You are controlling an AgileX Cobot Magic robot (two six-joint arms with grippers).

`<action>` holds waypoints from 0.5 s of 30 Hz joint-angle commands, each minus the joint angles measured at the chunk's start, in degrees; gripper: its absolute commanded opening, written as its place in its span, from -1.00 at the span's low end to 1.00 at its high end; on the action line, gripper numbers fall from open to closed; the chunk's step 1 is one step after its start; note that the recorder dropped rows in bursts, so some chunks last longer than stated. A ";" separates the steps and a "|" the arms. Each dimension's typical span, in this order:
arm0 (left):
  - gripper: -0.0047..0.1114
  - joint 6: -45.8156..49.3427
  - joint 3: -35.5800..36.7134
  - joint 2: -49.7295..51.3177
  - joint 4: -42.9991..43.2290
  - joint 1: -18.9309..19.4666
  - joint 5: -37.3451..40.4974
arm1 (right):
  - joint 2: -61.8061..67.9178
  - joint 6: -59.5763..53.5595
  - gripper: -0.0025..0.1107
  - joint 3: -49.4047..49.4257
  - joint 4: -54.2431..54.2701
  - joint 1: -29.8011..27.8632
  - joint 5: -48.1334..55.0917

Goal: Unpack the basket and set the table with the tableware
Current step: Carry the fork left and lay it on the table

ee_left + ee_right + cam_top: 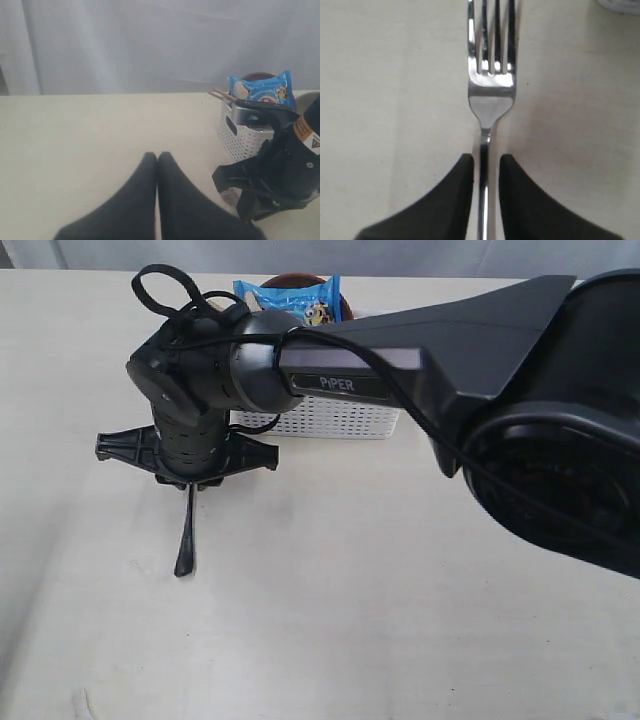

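Visibly, the basket holds a snack bag, chopsticks, plate.

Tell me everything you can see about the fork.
The fork is shiny steel with four tines and a slim handle. It seems to lie flat on the pale table, tines pointing away from the right gripper, whose two dark fingers straddle the handle with a thin gap on each side, not visibly touching it.

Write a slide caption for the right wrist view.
Right gripper straddles the fork handle, a slim gap on each side, pale table behind.
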 commanded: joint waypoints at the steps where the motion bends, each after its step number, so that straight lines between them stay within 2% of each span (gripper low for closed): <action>1: -0.92 0.02 0.16 -0.21 -0.15 -0.06 -0.61 | -0.16 2.65 -0.34 -0.04 -1.61 -0.19 -0.81; 11: -0.92 0.02 0.16 -0.21 -0.15 -0.06 -0.61 | -1.37 2.76 -0.33 -0.04 -0.63 -0.19 -0.40; 15: -0.92 0.02 0.16 -0.21 -0.15 -0.06 -0.61 | -5.12 -3.79 -0.33 -0.04 0.47 -0.19 -0.25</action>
